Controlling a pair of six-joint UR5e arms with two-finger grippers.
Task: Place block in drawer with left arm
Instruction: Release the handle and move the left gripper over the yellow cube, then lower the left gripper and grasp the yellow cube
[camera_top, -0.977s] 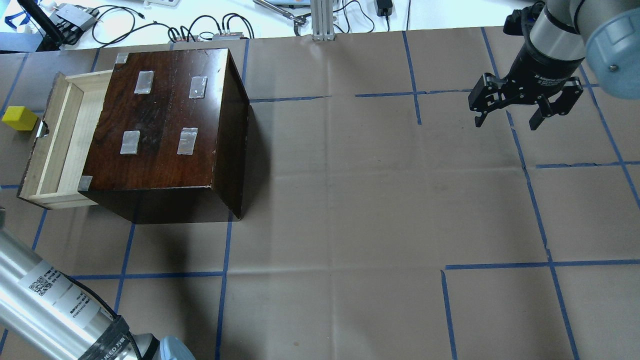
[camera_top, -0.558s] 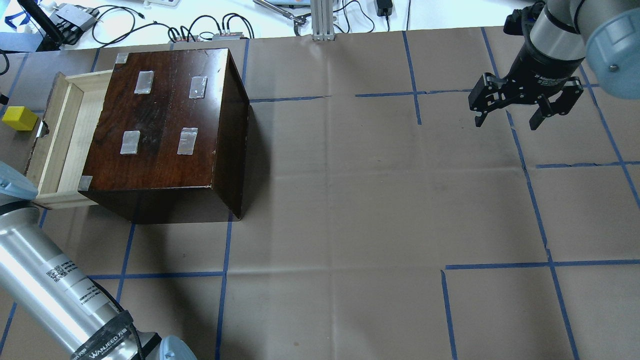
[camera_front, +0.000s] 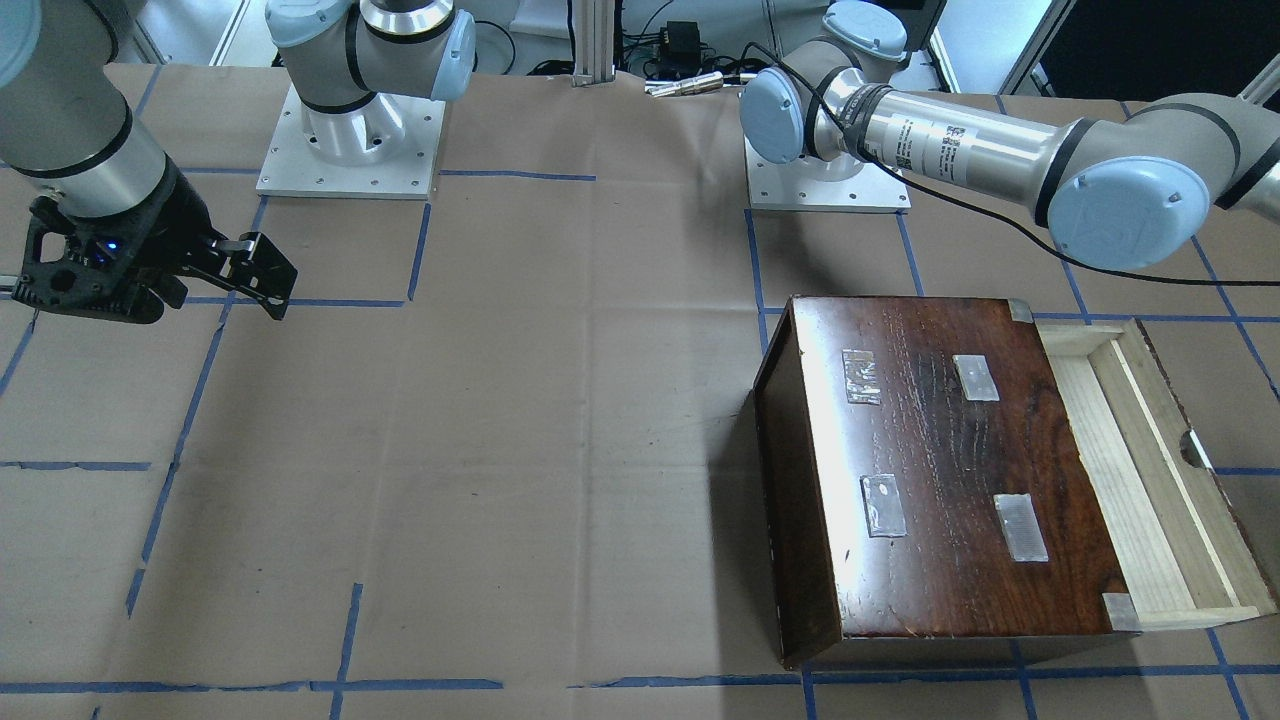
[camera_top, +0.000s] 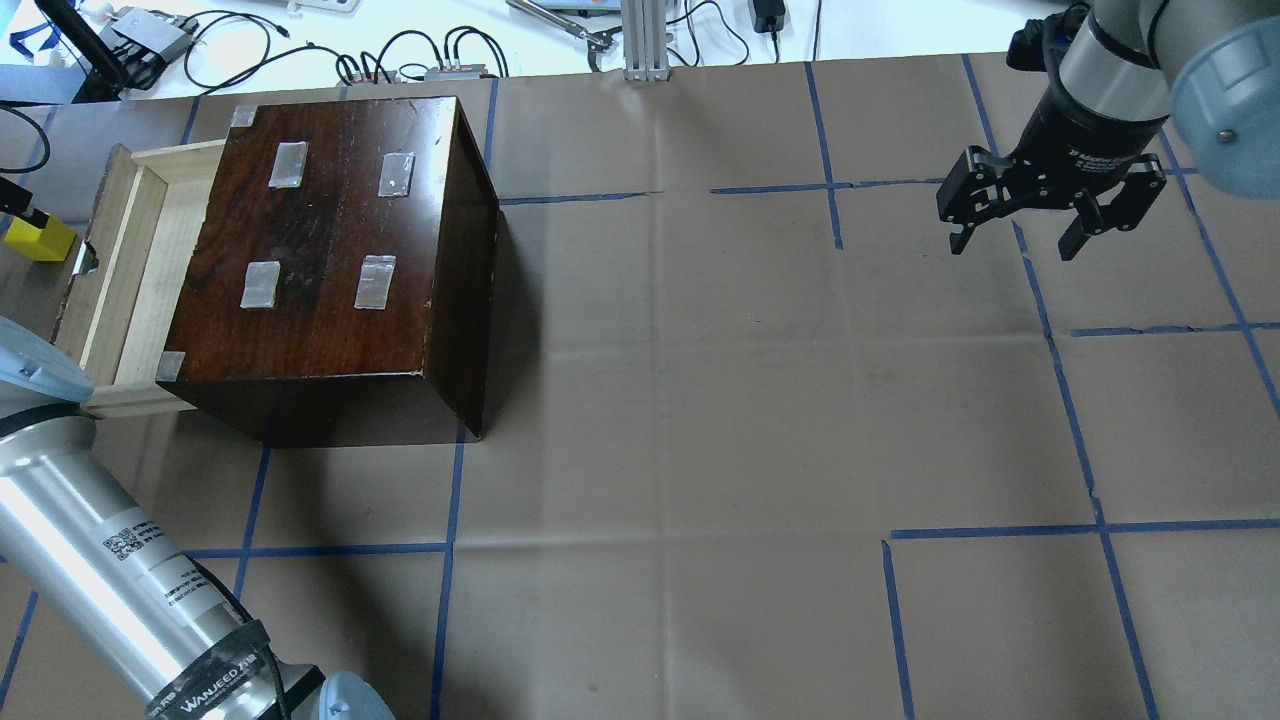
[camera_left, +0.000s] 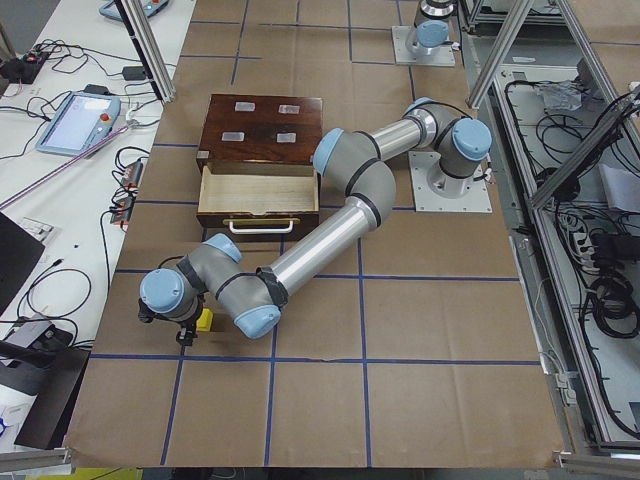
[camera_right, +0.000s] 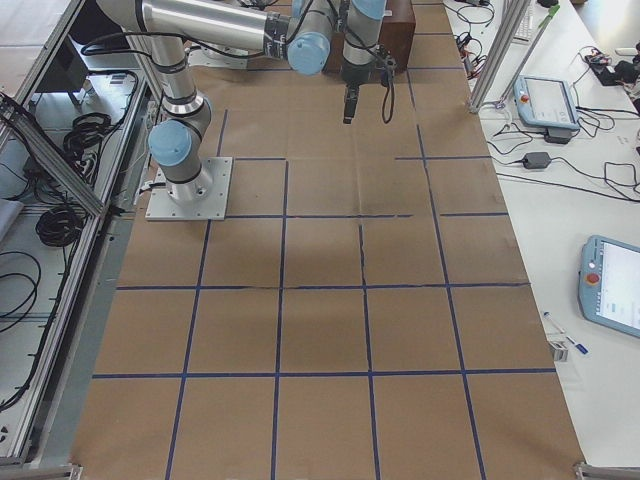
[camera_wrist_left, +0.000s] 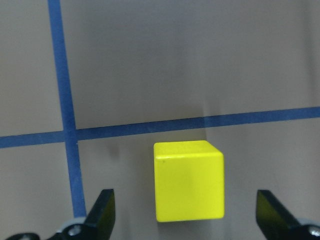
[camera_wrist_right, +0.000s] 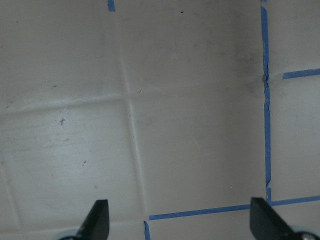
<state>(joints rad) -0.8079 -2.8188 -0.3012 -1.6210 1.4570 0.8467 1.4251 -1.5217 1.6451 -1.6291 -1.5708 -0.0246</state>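
The yellow block (camera_top: 42, 243) lies on the paper-covered table left of the drawer's front panel. In the left wrist view the block (camera_wrist_left: 189, 181) sits between my open left gripper's (camera_wrist_left: 187, 217) two fingertips, which do not touch it. In the overhead view only a black bit of the left gripper (camera_top: 18, 198) shows at the left edge over the block. The drawer (camera_top: 125, 270) stands pulled open and empty from the dark-brown cabinet (camera_top: 320, 240). My right gripper (camera_top: 1013, 247) is open and empty at the far right.
The left arm's silver tube (camera_top: 90, 540) crosses the near left corner beside the drawer. Blue tape lines (camera_top: 450, 550) grid the brown paper. Cables and small devices (camera_top: 420, 60) lie beyond the table's far edge. The cabinet also shows in the front-facing view (camera_front: 940, 480).
The left arm has come down, and its gripper now shows at the left edge over the block. The right arm, block and drawer have not moved.
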